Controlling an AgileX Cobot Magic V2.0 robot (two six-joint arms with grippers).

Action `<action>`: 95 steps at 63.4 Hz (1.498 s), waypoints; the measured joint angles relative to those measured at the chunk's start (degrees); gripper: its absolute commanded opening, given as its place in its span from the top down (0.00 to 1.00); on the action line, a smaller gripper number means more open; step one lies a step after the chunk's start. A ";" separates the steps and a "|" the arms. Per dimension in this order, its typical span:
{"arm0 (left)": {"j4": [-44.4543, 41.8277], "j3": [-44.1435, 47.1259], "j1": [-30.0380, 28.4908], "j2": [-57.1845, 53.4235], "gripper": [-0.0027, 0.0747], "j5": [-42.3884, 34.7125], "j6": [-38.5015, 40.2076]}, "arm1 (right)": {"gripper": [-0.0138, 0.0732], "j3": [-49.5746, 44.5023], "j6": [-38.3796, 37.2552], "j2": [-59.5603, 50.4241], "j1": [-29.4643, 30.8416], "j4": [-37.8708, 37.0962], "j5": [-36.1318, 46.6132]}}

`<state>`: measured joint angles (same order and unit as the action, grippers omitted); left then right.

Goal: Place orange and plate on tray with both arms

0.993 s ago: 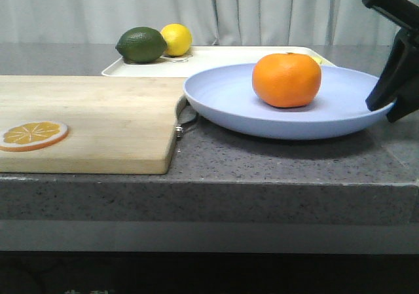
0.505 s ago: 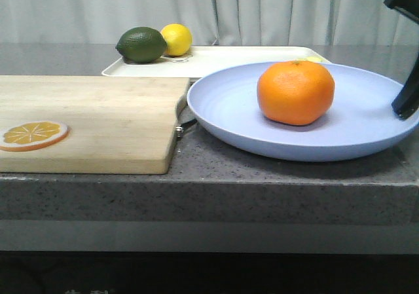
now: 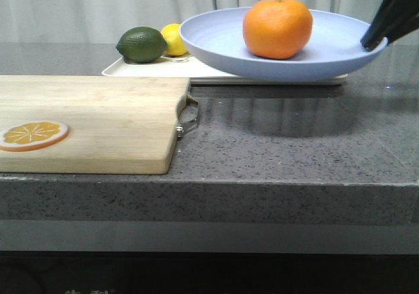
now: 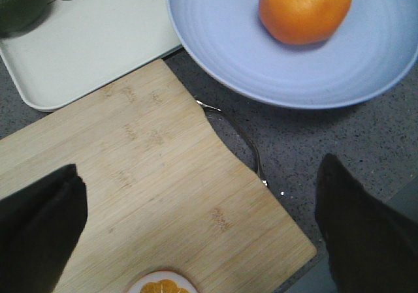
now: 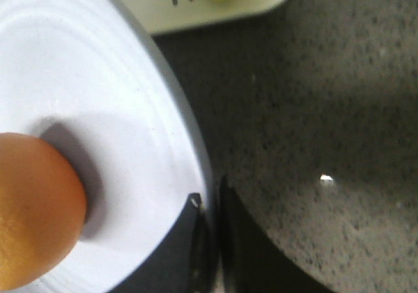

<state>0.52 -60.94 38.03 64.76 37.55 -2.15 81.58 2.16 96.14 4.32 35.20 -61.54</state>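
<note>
My right gripper (image 3: 376, 38) is shut on the right rim of the pale lavender plate (image 3: 327, 55) and holds it in the air above the counter, partly over the cream tray (image 3: 216, 65). The orange (image 3: 277, 27) sits on the plate. In the right wrist view the gripper (image 5: 210, 205) pinches the plate's (image 5: 98, 77) rim, with the orange (image 5: 32, 208) beside it and the tray's corner (image 5: 261, 6) beyond. My left gripper (image 4: 196, 241) is open and empty above the wooden cutting board (image 4: 144, 188). The left wrist view also shows the plate (image 4: 228, 38), orange (image 4: 304, 9) and tray (image 4: 91, 38).
A green avocado (image 3: 141, 44) and a yellow lemon (image 3: 175, 38) sit at the tray's left end. The cutting board (image 3: 85, 120) lies at the left with an orange slice disc (image 3: 33, 135) and a metal handle (image 3: 188, 117). Grey counter (image 3: 294, 143) stretches to the right.
My right gripper has lifted the plate with the orange off the counter and carried it up and back toward the tray. The left gripper does not show in the earlier frames.
</note>
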 measured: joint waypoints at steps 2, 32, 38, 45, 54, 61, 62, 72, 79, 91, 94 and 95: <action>0.00 0.00 0.00 0.00 0.08 -0.13 0.00 | 0.91 2.23 -0.16 1.25 -0.25 0.01 -0.03; 0.00 0.00 0.00 0.00 0.08 -0.97 0.00 | 0.91 37.55 -8.81 26.70 -4.98 -4.17 -4.94; 0.00 0.00 0.00 0.00 0.08 -1.05 0.00 | 0.91 45.01 -12.03 31.52 -5.84 -6.47 -6.54; -0.05 0.00 0.00 0.00 0.08 -1.09 0.00 | 0.91 51.21 -15.11 35.65 -6.17 -7.48 -7.70; -0.14 0.00 0.00 0.00 0.08 -1.33 0.00 | 0.84 56.00 -17.55 38.98 -6.63 -8.27 -7.79; -0.52 0.00 0.00 0.00 0.08 -1.37 0.00 | 0.65 56.51 -17.91 39.30 -6.63 -8.39 -7.79; -0.52 0.00 0.00 0.00 0.08 -1.37 0.00 | 0.62 56.63 -17.89 39.38 -6.63 -8.28 -7.64; -0.52 0.00 0.00 0.00 0.08 -1.47 0.00 | 0.40 56.97 -18.09 39.38 -6.63 -8.06 -5.60; -0.52 0.00 0.00 0.00 0.08 -1.47 0.00 | 0.38 57.47 -18.09 39.38 -6.63 -7.96 -4.50; -0.52 0.00 0.00 0.00 0.08 -1.47 0.00 | 0.38 58.14 -12.69 37.69 -6.76 -7.88 -4.88; -0.52 0.00 0.00 0.00 0.08 -1.63 0.00 | 0.38 58.14 -11.58 36.70 -6.85 -8.01 -5.27; -0.52 0.00 0.00 0.00 0.08 -1.61 0.00 | 0.38 58.14 -11.42 36.32 -6.85 -8.29 -5.39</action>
<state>0.00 -60.94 38.03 64.76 35.94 -2.15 139.72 -9.26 132.47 -2.54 26.91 -66.93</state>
